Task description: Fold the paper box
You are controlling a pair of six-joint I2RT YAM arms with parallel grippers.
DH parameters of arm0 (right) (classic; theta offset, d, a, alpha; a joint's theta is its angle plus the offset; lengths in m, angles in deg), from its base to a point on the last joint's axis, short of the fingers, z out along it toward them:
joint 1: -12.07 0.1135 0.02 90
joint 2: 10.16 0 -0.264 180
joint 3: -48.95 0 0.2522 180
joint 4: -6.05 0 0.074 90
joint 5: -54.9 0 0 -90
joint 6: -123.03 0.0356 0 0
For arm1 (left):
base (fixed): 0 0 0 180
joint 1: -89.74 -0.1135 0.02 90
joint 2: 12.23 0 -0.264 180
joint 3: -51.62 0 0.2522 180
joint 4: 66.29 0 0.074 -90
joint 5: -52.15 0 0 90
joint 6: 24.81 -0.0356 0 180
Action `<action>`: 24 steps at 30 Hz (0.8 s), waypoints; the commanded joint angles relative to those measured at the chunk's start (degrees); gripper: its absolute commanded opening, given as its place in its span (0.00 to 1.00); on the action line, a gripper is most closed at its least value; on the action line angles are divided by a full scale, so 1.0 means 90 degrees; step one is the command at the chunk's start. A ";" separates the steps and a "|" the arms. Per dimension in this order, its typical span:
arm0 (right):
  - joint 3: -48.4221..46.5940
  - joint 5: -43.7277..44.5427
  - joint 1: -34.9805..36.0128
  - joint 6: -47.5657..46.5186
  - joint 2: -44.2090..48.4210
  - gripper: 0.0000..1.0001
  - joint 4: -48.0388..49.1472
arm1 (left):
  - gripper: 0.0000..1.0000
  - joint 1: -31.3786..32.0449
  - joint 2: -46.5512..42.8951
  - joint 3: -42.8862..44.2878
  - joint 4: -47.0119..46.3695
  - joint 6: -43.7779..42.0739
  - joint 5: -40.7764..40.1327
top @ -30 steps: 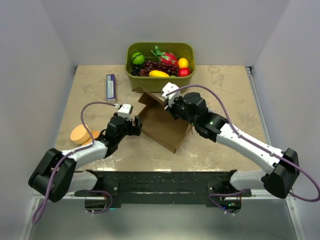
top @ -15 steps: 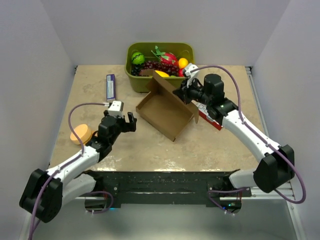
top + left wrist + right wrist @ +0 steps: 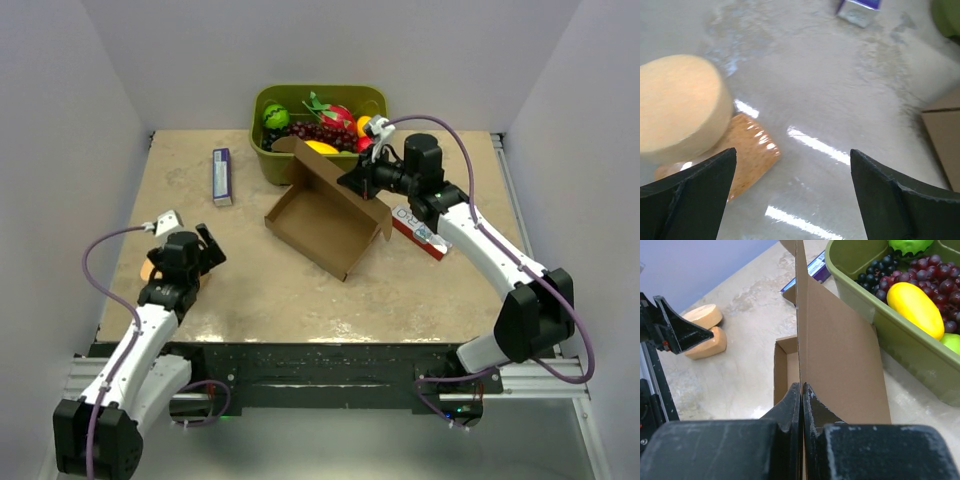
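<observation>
My right claw (image 3: 364, 181) is clenched on the paper box (image 3: 318, 228), pinching the thin edge of its raised flap. In the right wrist view that edge runs straight up from between my two fingers (image 3: 792, 400), which are pressed flat against either face of the cardboard. The box sits in the middle of the surface (image 3: 260, 295), turned at a diagonal. Its shallow tray lies open and its tall flap stands up on the far right side. The flap's top reaches in front of the near wall of the green tub (image 3: 270, 165), which holds grapes, a yellow fruit and other fruit. A red and white carton (image 3: 421, 232) lies just right of the box, under my right arm.

My left claw (image 3: 199, 250) is released, jaws spread wide with nothing between them. It hangs at the near left, well apart from the box. Below it are a pale round disc (image 3: 677, 100) and an orange pad (image 3: 752, 147) beside it. A purple pack (image 3: 222, 176) lies farther back on the left.
</observation>
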 commanded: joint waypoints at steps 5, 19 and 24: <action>-0.0149 -0.0230 -0.0004 0.0256 0.0024 0.00 0.0252 | 1.00 -0.0597 -0.0097 0.1697 0.2318 -0.0214 -0.1907; -0.0031 -0.0425 -0.0014 0.0324 0.0210 0.00 0.0457 | 1.00 -0.3127 0.1670 0.2168 0.1753 -0.0880 0.0258; -0.0051 -0.0483 -0.0004 0.0325 0.0220 0.00 0.0457 | 1.00 -0.3313 0.1984 0.1808 0.1403 -0.0852 0.0834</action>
